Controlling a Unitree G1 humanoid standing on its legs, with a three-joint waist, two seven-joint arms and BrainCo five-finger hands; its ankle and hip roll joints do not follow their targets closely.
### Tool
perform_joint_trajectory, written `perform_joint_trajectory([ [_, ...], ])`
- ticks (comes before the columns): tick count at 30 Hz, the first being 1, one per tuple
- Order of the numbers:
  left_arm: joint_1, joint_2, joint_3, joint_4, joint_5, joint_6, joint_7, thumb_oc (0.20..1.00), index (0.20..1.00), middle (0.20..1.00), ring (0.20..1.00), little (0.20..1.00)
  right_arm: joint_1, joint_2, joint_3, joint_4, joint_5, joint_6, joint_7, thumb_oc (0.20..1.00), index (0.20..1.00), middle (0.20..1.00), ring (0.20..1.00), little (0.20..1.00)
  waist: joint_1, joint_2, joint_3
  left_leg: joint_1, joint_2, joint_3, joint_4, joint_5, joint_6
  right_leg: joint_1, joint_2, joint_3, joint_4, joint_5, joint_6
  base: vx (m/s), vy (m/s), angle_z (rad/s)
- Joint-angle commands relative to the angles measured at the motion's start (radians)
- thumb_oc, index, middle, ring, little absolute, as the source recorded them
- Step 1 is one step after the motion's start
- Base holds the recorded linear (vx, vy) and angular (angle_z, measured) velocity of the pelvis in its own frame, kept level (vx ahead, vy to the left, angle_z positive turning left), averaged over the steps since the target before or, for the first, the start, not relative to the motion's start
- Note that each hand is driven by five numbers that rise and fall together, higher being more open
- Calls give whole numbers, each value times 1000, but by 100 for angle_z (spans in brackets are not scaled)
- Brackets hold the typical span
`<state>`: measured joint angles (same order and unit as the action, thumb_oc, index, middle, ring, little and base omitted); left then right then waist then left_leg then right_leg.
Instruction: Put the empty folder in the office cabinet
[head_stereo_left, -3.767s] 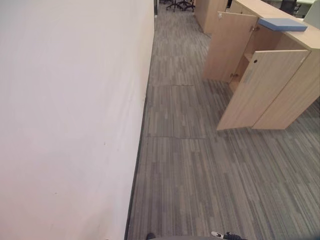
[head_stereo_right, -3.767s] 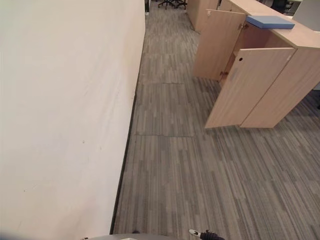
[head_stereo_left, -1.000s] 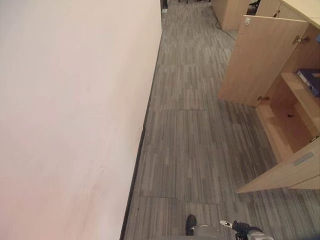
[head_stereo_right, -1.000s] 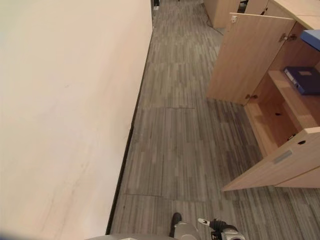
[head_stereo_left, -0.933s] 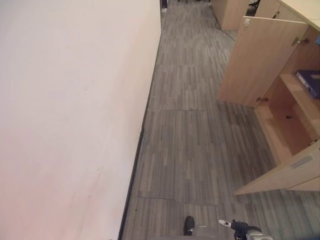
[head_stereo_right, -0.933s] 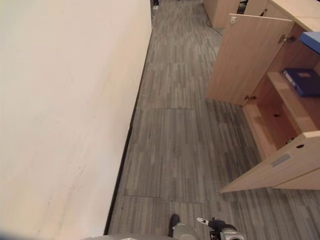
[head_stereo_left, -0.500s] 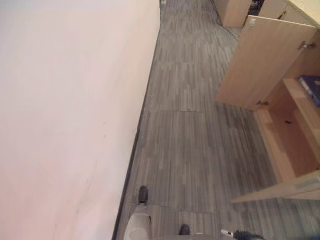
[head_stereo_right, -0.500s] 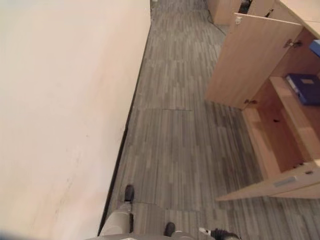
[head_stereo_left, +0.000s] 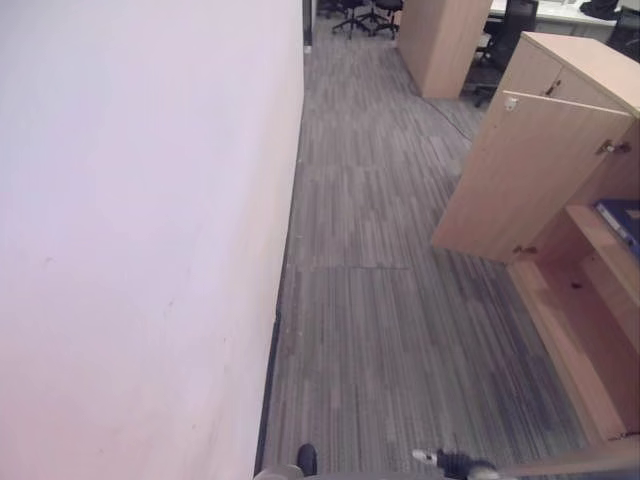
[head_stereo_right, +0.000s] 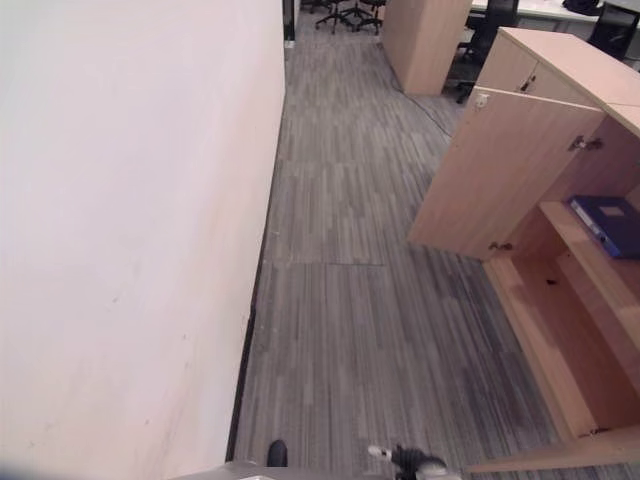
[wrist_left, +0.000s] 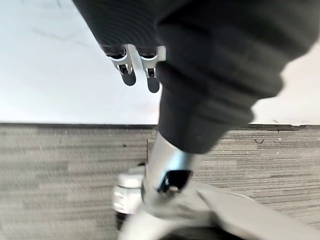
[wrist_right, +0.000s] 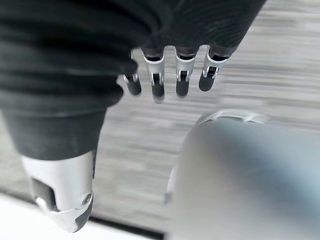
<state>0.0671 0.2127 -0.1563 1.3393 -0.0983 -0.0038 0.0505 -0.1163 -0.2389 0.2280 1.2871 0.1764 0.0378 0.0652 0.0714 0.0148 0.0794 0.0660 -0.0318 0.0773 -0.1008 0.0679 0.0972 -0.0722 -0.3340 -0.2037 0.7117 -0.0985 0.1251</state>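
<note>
One blue folder (head_stereo_right: 607, 224) lies flat on a shelf inside the open wooden cabinet (head_stereo_right: 560, 330), at the right side of the head views, its long axis running from the cabinet's opening back into it. One cabinet door (head_stereo_right: 490, 170) stands swung out over the grey carpet floor (head_stereo_right: 350, 300), with a white wall (head_stereo_right: 120, 220) along the left. Both hands hang well apart from the folder: the left hand (wrist_left: 137, 65) and the right hand (wrist_right: 170, 75) each show straight, relaxed fingers that hold nothing.
</note>
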Motion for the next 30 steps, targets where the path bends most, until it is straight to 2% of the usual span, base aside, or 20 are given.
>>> perform_joint_trajectory([
  [1,-8,74,31,2,36,-18,30,1000,1000,1000,1000,1000,-30,-38,-36,-39,71,-16,-15,1000,1000,1000,1000,1000,-5,28,54,-4,-47,-35,14,-73,-52,-41,-7,-65,-294,215,-1,73,3,-24],
  [2,-3,71,31,3,35,-17,26,1000,1000,1000,1000,1000,-41,-40,-47,-44,96,-17,-14,1000,1000,1000,1000,1000,-13,35,68,11,-46,-34,14,-77,-54,-58,11,-79,-354,223,4,95,-54,-11],
  [3,7,62,29,9,39,-18,20,1000,1000,1000,1000,1000,-58,-38,-48,-59,120,-19,-16,1000,1000,1000,1000,1000,-36,36,93,45,-49,-37,14,-89,-58,-95,55,-60,-495,259,22,153,-74,-8],
  [6,13,57,39,17,44,-19,12,1000,1000,1000,1000,1000,-76,-43,-38,-62,112,-18,-10,1000,1000,1000,1000,1000,-55,19,111,85,-58,-48,14,-110,-64,-139,99,-31,-674,329,57,141,-67,1],
  [9,16,57,48,22,46,-19,7,1000,1000,1000,1000,1000,-82,-49,-28,-58,98,-16,-4,1000,1000,1000,1000,1000,-55,8,112,102,-63,-51,14,-123,-69,-136,116,-59,-750,337,67,156,-82,22],
  [12,12,51,56,26,52,-26,3,1000,1000,1000,1000,1000,-71,-60,-34,-38,89,-15,-2,1000,1000,1000,1000,1000,-51,-18,82,123,-76,-60,14,-162,-75,-105,109,-78,-794,364,72,206,-109,-9],
  [15,16,43,62,37,49,-19,3,1000,1000,1000,1000,1000,-54,-63,-43,5,75,-9,-2,1000,1000,1000,1000,1000,-52,-23,58,144,-56,-83,14,-186,-83,-84,97,-92,-779,376,68,286,-167,14],
  [18,8,41,59,43,49,-16,4,1000,1000,1000,1000,1000,-43,-64,-43,30,56,-3,-2,1000,1000,1000,1000,1000,-55,-20,46,152,-30,-100,14,-196,-91,-83,97,-112,-752,354,60,224,-190,27],
  [19,1,42,54,47,48,-13,5,1000,1000,1000,1000,1000,-32,-67,-48,40,49,1,1,1000,1000,1000,1000,1000,-58,-12,43,166,0,-115,14,-208,-99,-87,105,-119,-711,317,47,159,-128,34],
  [20,1,42,54,47,48,-13,5,1000,1000,1000,1000,1000,-32,-66,-49,40,49,1,1,1000,1000,1000,1000,1000,-60,-15,41,163,-3,-117,14,-206,-98,-90,102,-119,-711,318,48,256,-211,28],
  [22,-5,43,47,54,48,-11,3,1000,1000,1000,1000,1000,-15,-66,-57,59,47,4,4,1000,1000,1000,1000,1000,-69,-12,33,182,36,-126,14,-220,-115,-95,119,-116,-659,265,29,275,-233,13],
  [23,-18,43,28,53,55,-10,2,1000,1000,1000,1000,1000,-2,-65,-59,81,34,10,2,1000,1000,1000,1000,1000,-78,-11,28,192,71,-119,37,-232,-135,-89,128,-126,-622,219,14,272,-230,10],
  [24,-18,43,28,53,55,-10,2,1000,1000,1000,1000,1000,-2,-65,-59,81,34,10,2,1000,1000,1000,1000,1000,-79,-11,27,191,71,-120,38,-232,-135,-89,128,-126,-622,219,14,343,-320,14],
  [25,-32,42,12,41,60,-14,2,1000,1000,1000,1000,1000,15,-66,-51,98,17,12,2,1000,1000,1000,1000,1000,-84,-9,27,186,104,-115,86,-227,-156,-77,141,-134,-595,183,-2,152,-156,15],
  [26,-32,42,12,41,59,-14,2,1000,1000,1000,1000,1000,15,-65,-52,98,17,12,2,1000,1000,1000,1000,1000,-87,-11,25,182,101,-118,87,-224,-155,-79,138,-136,-596,184,-1,281,-305,26],
  [27,-45,44,0,22,54,-17,5,1000,1000,1000,1000,1000,25,-64,-45,108,8,15,3,1000,1000,1000,1000,1000,-89,-12,26,171,131,-116,149,-193,-176,-62,154,-141,-578,152,-19,120,-147,21],
  [28,-45,45,0,22,54,-17,5,1000,1000,1000,1000,1000,25,-64,-45,108,8,15,3,1000,1000,1000,1000,1000,-91,-15,24,167,128,-119,148,-190,-175,-64,151,-143,-580,154,-18,264,-323,21],
  [29,-53,49,0,6,42,-20,4,1000,1000,1000,1000,1000,35,-60,-37,115,2,17,4,1000,1000,1000,1000,1000,-90,-20,25,140,161,-111,259,-125,-190,-29,185,-137,-582,114,-47,130,-173,8],
  [30,-53,50,0,6,42,-20,4,1000,1000,1000,1000,1000,35,-59,-38,115,2,17,4,1000,1000,1000,1000,1000,-92,-23,23,136,158,-113,258,-122,-189,-31,182,-139,-584,116,-46,250,-405,13],
])
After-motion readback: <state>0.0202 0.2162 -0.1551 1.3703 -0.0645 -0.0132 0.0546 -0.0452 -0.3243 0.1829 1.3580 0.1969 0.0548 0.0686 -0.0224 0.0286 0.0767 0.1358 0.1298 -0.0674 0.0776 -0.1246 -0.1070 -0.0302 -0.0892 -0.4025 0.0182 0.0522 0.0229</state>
